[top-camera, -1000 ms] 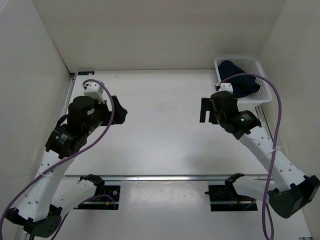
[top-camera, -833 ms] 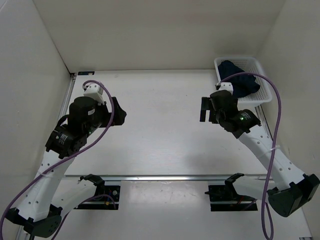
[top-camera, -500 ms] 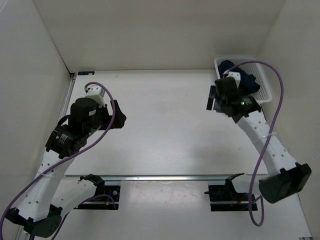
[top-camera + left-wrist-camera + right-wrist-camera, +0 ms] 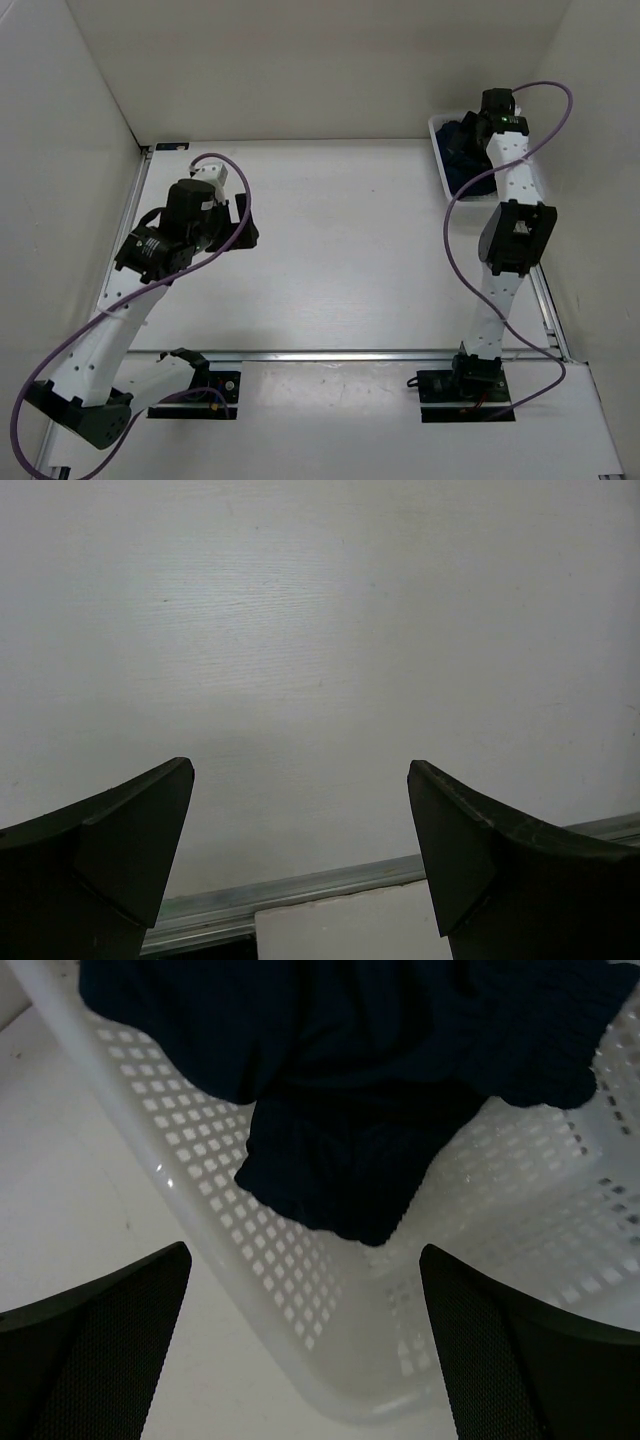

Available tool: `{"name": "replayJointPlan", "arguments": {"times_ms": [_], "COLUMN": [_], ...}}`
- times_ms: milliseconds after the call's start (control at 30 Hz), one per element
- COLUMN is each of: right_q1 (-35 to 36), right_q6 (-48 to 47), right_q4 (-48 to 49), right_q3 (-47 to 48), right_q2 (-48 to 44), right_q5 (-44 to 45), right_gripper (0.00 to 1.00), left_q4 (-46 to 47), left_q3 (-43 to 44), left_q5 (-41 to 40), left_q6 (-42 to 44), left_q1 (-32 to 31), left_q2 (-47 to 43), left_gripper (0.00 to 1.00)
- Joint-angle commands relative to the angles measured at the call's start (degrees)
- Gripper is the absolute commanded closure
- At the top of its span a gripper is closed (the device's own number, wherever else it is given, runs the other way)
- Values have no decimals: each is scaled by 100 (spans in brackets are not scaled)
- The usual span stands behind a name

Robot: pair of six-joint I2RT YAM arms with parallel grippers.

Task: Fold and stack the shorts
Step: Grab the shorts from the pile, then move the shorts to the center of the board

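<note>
Over on the left, the left hand hangs above the bare tabletop, near its left edge. Its two dark, wedge-shaped fingers are spread wide with nothing between them. It looks to be waiting its turn. Below it the surface is matte white with a faint wood-like grain, and a thin metal rail runs along beneath the fingers in the wrist view.

The middle of the tabletop lies open, which I'd judge is where the folding will happen.

At the far right corner sits the white plastic mesh basket. It is glossy, has a smooth rounded rim, and its walls are pierced by rows of small square holes. The shorts are inside it in a crumpled heap of soft dark navy cloth with a fine ribbed weave, and one rounded lobe sags toward the basket floor. The right hand hovers just above them, its finely textured black fingers spread apart and gripping nothing.

So the step in hand is fetching the shorts, and no folding is begun. The next move, as I read it, calls for the right hand to dip in and pinch a thick fold. It must then lift clear of the basket wall, since limp fabric may drag or catch.
</note>
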Motion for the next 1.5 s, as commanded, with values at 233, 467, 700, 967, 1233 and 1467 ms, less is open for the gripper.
{"name": "replayJointPlan", "arguments": {"times_ms": [233,467,700,967,1233,1467], "right_q1": [-418,-471,-471,-112,1232,3531], "right_q6": [444,374,312,-65,-575,-663], "right_q4": [-141,167,317,589,852,906], "right_q3": [1969,1900,1611,1591,1937,-162], "right_q2": [1849,2088,1520,-635,-2217,-3245], "right_q5": [-5,583,706,-311,-2164,-2362], "right_gripper": [3,16,100,100,100,100], "left_q4": [230,371,371,371,-217,-570], "left_q3": [192,139,25,25,411,798], "left_q5": [-145,-260,-128,189,-206,-778], "left_q6": [-99,-213,-213,-274,-398,-811], "left_q1": [-4,48,163,216,374,646], "left_q2": [634,617,442,90,-60,-165], "left_gripper": [0,0,0,0,0,0]}}
